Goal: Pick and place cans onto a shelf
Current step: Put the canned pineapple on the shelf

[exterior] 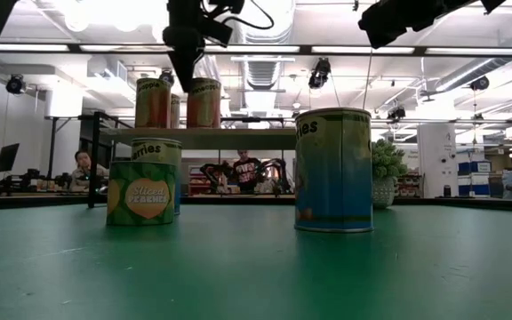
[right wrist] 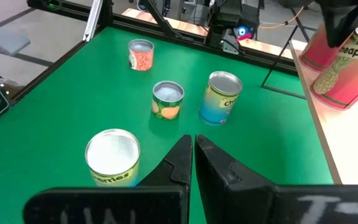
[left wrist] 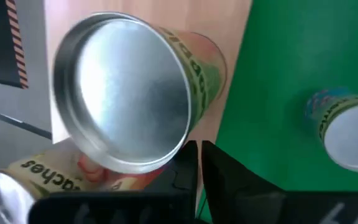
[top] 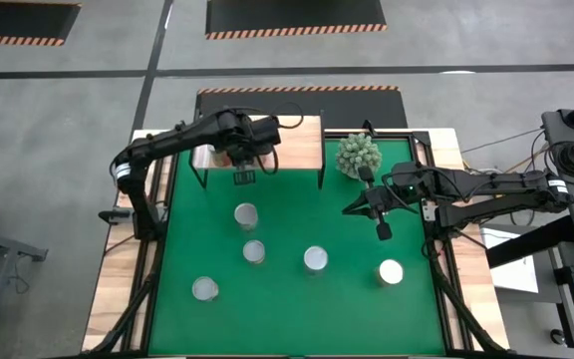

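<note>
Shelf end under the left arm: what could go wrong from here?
1. The left end effector hangs at the shelf's front edge, close beside the cans standing there; a sideways move could knock one off.
2. Those cans crowd one end near the edge, so the next one has little room there.
3. The right end effector waits above the mat close to a plant; a swing could clip it.

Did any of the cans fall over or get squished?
No. The five cans on the green mat stand upright, such as the blue one, and none looks dented. The cans on the shelf stand straight too. The left claw hangs beside the shelf's front edge; the right claw waits over the mat.
</note>
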`<control>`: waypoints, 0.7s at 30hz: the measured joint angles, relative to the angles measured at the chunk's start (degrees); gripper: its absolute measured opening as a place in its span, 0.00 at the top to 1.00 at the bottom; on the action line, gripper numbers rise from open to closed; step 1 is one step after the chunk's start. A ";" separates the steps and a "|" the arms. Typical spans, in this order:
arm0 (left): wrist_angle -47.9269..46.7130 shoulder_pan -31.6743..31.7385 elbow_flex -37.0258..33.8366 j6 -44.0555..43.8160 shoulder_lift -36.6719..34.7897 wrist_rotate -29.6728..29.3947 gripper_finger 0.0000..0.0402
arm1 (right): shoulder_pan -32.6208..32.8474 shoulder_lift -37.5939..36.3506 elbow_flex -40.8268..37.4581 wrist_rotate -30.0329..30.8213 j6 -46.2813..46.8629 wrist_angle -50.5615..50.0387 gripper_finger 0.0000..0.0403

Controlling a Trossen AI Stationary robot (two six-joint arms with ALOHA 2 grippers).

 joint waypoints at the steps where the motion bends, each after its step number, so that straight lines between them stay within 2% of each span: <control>1: -0.02 0.02 0.43 -0.22 0.00 -0.03 0.99 | 0.00 0.00 0.00 -0.02 0.00 0.00 0.98; 6: -0.01 -0.04 3.55 -2.22 0.02 0.52 1.00 | 0.00 0.00 0.00 -0.02 0.04 -0.02 0.98; 13: 1.00 -3.54 7.30 -7.10 -1.00 10.29 1.00 | 0.02 0.07 0.00 0.24 1.36 -0.22 0.98; 17: 7.08 -9.40 1.95 -6.05 -5.17 10.17 1.00 | 0.02 0.07 0.00 3.70 3.75 -0.20 0.98; 21: 19.44 -16.00 -9.16 -5.63 -12.19 9.59 1.00 | 0.00 1.01 0.00 7.60 8.56 0.32 0.98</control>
